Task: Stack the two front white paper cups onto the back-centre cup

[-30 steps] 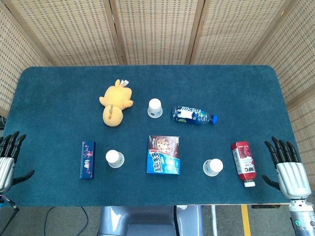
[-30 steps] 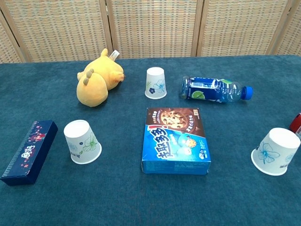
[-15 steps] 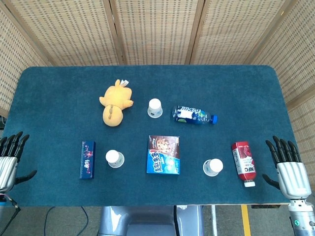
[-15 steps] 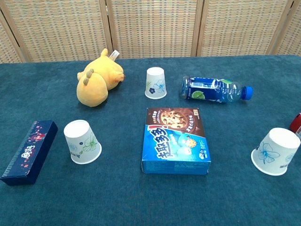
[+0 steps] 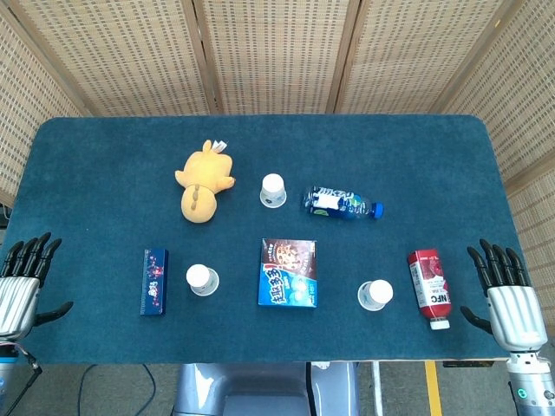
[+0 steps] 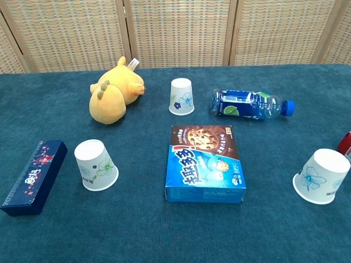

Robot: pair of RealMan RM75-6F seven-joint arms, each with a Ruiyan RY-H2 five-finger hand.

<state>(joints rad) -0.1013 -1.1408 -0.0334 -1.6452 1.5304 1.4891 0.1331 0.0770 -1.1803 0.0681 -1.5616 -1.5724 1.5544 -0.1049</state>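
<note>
three white paper cups stand upside down on the blue counter (image 5: 104, 156), so nothing sits in any of them. the back cup (image 5: 273, 191) is near the centre, between the yellow plush (image 5: 204, 184) at its 9 o'clock and the lying water bottle (image 5: 341, 204) at its 3 o'clock, apart from both. the left cup (image 5: 202, 280) stands at the front, just beside the dark blue box (image 5: 155, 282) at its 9 o'clock, not touching it. the right cup (image 5: 376, 295) stands at the front too, with the red bottle (image 5: 430, 287) lying at its 3 o'clock. the cookie box (image 5: 289, 273) lies flat between the two front cups, at 6 o'clock from the back cup. no cup is stacked on another.

the left hand (image 5: 23, 286) hovers at the counter's front left corner, fingers spread wide and straight, holding nothing. the right hand (image 5: 505, 297) hangs off the front right edge, at 3 o'clock from the red bottle, fingers likewise spread and empty.

against a second ago, the left hand has shifted slightly inward and lower; the right hand sits about where it was. cups, boxes, bottles and plush have not moved.
</note>
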